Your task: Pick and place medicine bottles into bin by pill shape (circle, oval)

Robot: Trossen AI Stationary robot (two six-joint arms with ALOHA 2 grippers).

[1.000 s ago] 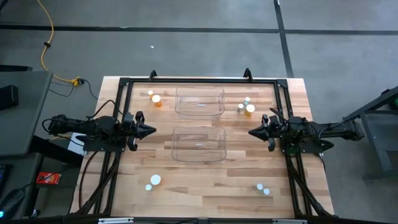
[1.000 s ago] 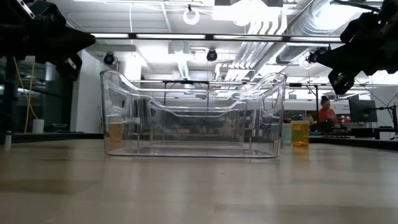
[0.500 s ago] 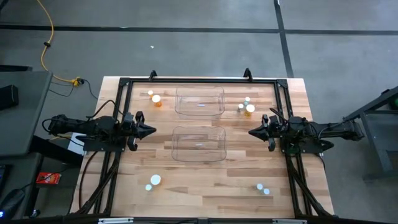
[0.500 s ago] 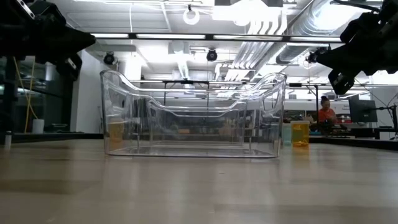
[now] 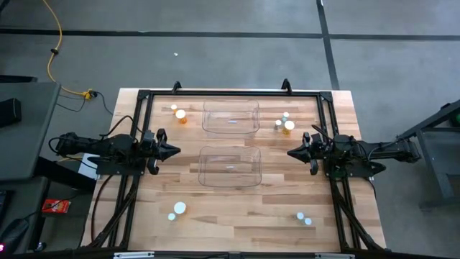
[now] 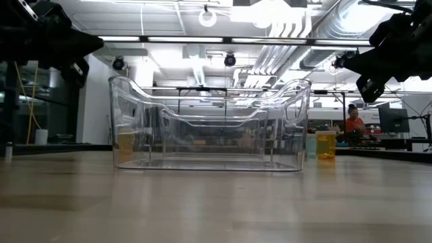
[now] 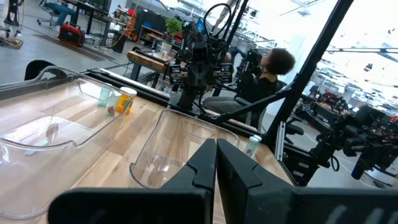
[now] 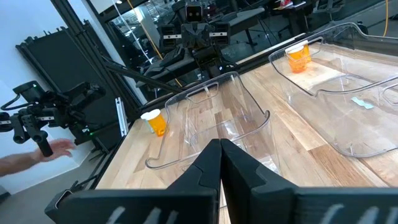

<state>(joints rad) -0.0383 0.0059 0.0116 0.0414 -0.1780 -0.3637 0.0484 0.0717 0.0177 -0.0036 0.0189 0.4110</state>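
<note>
Taking the nearer clear bin (image 5: pixel 229 166) as the landmark: it is a glossy, see-through plastic tub with rounded corners, standing mid-bench on pale wooden planks (image 5: pixel 237 208). Nearer than it, toward the bench's front edge, stand white-capped medicine bottles (image 5: pixel 178 208) on the left and a small pale pair (image 5: pixel 303 218) on the right. Level with the bin, the left gripper (image 5: pixel 175 151) hangs off its left side and the right gripper (image 5: pixel 291 152) off its right, each with its dark fingers pressed together on nothing, tips aimed at the bin. Beyond it sits a second clear bin (image 5: pixel 231 117), flanked by an orange bottle (image 5: pixel 180 115) at left and a cluster of bottles (image 5: pixel 284 124) at right.
</note>
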